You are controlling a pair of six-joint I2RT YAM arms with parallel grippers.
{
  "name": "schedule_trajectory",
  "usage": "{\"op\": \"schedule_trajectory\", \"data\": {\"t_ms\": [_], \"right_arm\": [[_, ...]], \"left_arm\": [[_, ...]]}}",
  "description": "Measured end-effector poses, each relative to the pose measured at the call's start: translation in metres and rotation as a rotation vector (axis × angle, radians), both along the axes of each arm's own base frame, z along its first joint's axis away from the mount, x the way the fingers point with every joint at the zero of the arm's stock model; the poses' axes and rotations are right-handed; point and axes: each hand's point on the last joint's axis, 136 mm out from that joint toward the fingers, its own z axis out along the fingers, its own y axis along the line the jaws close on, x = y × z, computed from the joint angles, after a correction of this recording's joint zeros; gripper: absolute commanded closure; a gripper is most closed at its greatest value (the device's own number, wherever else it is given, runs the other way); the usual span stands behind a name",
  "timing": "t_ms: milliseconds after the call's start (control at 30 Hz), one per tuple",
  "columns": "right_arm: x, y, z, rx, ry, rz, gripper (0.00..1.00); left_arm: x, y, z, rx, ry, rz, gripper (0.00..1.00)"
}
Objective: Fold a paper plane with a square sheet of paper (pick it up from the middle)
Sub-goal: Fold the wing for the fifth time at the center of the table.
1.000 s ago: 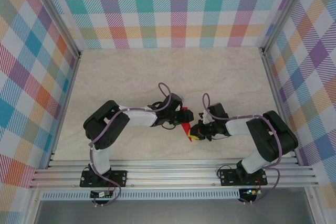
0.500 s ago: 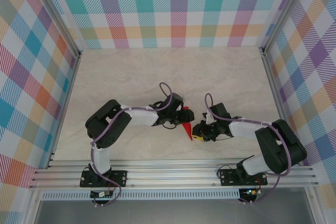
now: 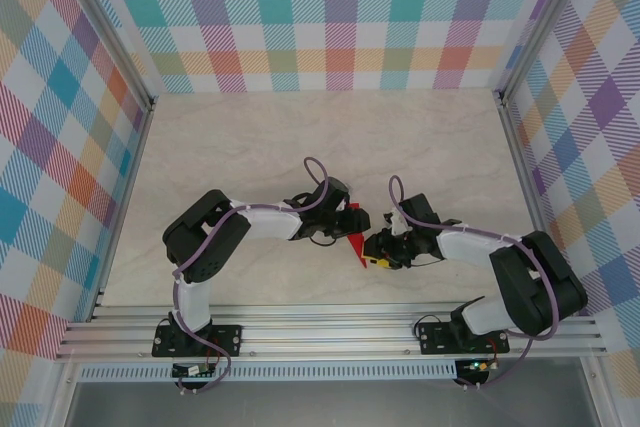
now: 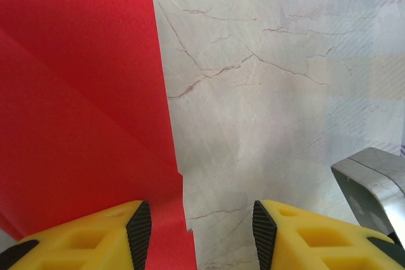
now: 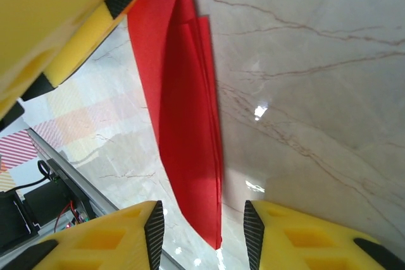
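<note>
Through the top external camera I see the paper plane (image 3: 352,239), a narrow red dart. It is on the near middle of the worktop (image 3: 300,137), with its point aimed at the near edge. The left gripper (image 3: 352,219) sits at the plane's blunt far end. The right gripper (image 3: 376,247) is just to the plane's right, near its point.

On the left wrist camera the paper plane (image 4: 82,112) spreads out with a diagonal crease across it. Its straight edge runs in between the jaws of the left gripper (image 4: 202,222). Those jaws stand well apart, one pad over the paper and the other over bare worktop (image 4: 285,93) (so nothing is pinched).

On the right wrist camera the paper plane (image 5: 183,124) shows stacked layers. Its point reaches down between the jaws of the right gripper (image 5: 202,226), which are spread to either side and not closed on it. I cannot tell whether the plane lies flat or is tilted up.

I judge it very light, thin and springy at the folds. It will likely skate on this glossy surface and crush under a hard pinch. I would grip it mid-length, across the centre crease, where the layers are thickest.
</note>
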Motion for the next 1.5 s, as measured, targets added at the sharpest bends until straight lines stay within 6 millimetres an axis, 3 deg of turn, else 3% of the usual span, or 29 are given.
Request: {"op": "schedule_trajectory", "data": {"t_ms": [433, 800, 1333, 1500], "right_arm": [[0.004, 0.007, -0.002, 0.003, 0.012, 0.029, 0.65], [0.004, 0.006, -0.012, -0.034, 0.039, 0.043, 0.79], [0.002, 0.002, -0.02, -0.094, 0.066, 0.07, 0.89], [0.002, 0.001, -0.019, -0.134, 0.047, 0.075, 0.87]], "left_arm": [[0.0, 0.0, 0.0, 0.0, 0.0, -0.001, 0.51], [0.0, -0.001, 0.0, -0.002, 0.001, -0.002, 0.51], [0.0, -0.001, 0.0, -0.002, 0.001, -0.002, 0.51], [0.0, -0.001, 0.0, -0.001, 0.001, -0.002, 0.51]]}}
